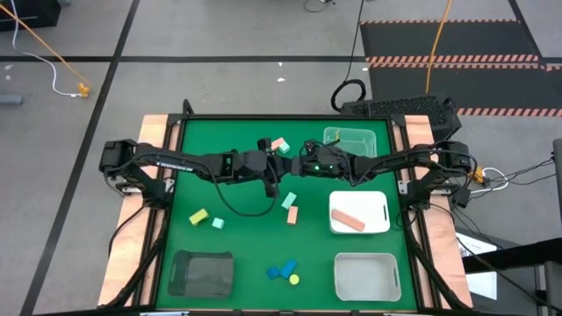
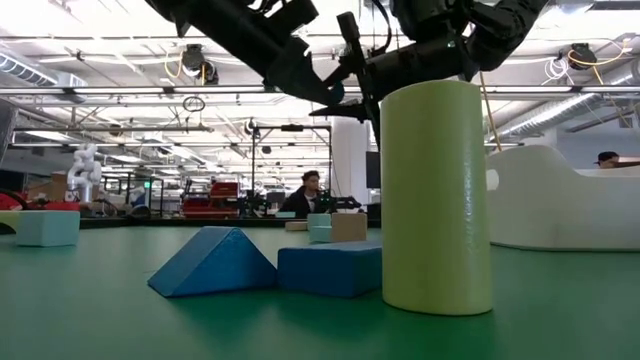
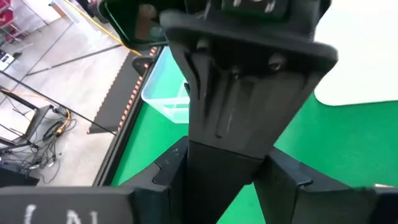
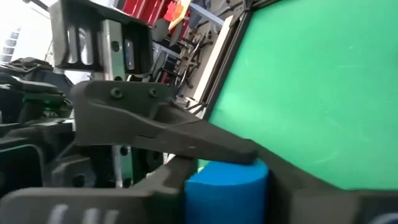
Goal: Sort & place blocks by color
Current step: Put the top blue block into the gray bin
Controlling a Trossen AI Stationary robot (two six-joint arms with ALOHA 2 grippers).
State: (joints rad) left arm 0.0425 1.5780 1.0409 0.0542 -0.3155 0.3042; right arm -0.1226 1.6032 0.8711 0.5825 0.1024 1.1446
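My right gripper point(image 1: 305, 164) is shut on a blue cylinder point(image 4: 227, 186), above the green mat's middle. My left gripper point(image 1: 270, 175) is open and meets it there from the left. One left finger point(image 4: 186, 138) lies over the cylinder's end; the other is hidden. Loose on the mat are a pink block point(image 1: 280, 145), a mint block point(image 1: 290, 200), a salmon bar point(image 1: 291, 214), a yellow block point(image 1: 198, 216) and a mint cube point(image 1: 218, 223). Near the front edge lie two blue blocks point(image 1: 283, 269) and a yellow cylinder point(image 1: 293, 279). My right gripper pinches the blue cylinder's round side point(image 4: 198, 184) between its two fingers, which lie across it. The cylinder is lifted clear of the mat. My left gripper's one visible finger reaches over the cylinder's end face point(image 4: 231, 167); I cannot tell whether it touches.
A white tray point(image 1: 379, 204) at the right holds a salmon bar point(image 1: 349, 219). A clear tray point(image 1: 351, 140) stands at the far right, another tray point(image 1: 367, 276) at the near right, and a dark tray point(image 1: 200, 272) at the near left. The mat has a raised frame point(image 1: 176, 167).
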